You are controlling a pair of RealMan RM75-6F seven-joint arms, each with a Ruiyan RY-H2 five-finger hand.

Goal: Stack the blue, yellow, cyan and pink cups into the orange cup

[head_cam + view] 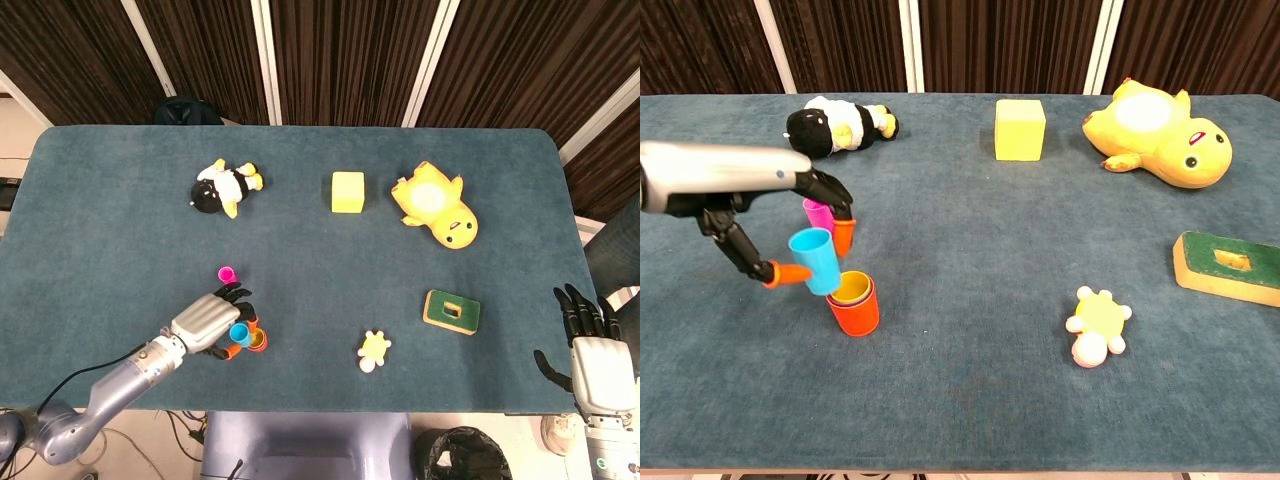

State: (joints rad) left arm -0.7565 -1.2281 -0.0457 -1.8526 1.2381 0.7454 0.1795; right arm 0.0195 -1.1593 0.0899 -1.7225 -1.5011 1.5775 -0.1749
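Cyan cup [816,259] between left hand [205,323] fingers [844,235], beside orange cup [854,313].

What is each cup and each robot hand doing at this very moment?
left hand: holds the cyan cup.
cyan cup: lifted, tilted, beside the orange cup's rim, not in yet.
orange cup: upright on the table, yellow cup inside.
yellow cup: nested in the orange cup.
pink cup: standing alone on the table.
right hand: fingers apart, holding nothing.
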